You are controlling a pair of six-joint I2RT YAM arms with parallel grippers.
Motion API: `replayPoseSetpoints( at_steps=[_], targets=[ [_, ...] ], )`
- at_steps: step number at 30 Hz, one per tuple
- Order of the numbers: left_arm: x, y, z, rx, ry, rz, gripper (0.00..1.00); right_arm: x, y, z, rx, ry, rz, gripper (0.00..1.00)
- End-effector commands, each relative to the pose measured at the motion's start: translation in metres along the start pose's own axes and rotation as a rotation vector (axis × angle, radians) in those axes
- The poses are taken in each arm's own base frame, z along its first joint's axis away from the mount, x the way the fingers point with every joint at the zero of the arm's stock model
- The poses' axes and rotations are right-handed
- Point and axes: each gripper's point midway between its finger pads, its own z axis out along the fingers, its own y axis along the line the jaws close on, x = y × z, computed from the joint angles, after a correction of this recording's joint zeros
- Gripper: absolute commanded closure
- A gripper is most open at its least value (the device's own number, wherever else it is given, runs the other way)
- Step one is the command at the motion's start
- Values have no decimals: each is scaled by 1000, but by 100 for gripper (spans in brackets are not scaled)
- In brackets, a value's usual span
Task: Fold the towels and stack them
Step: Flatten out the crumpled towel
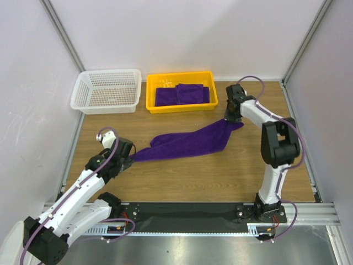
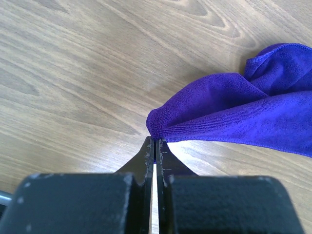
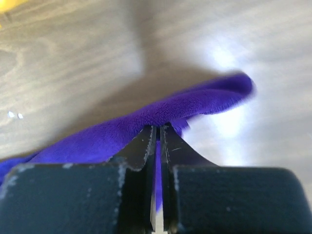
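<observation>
A deep purple towel (image 1: 187, 142) lies stretched and rumpled across the wooden table, running from lower left to upper right. My left gripper (image 1: 130, 157) is shut on its left corner (image 2: 157, 124), the cloth bunching just beyond the closed tips. At the other end, my right gripper (image 1: 228, 118) is shut on the towel's far right edge (image 3: 161, 114), with purple cloth pinched between the jaws. More purple towels (image 1: 185, 94) lie folded in the yellow tray (image 1: 181, 107) at the back.
A white mesh basket (image 1: 107, 91) stands at the back left beside the yellow tray. Grey walls and aluminium posts close in the table on three sides. A black rail with both arm bases runs along the near edge.
</observation>
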Motion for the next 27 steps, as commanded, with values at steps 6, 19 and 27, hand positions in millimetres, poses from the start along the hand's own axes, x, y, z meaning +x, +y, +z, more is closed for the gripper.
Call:
replayPoseSetpoints(
  at_steps=[6, 19, 27],
  targets=[
    [-16, -10, -4, 21, -29, -30, 100, -17, 42, 3, -139, 71, -73, 56],
    [-18, -21, 1, 75, -26, -31, 100, 52, 36, -92, -298, 229, 130, 34],
    [-15, -26, 6, 96, -7, -6, 100, 105, 36, -90, -318, 234, 455, 34]
  ],
)
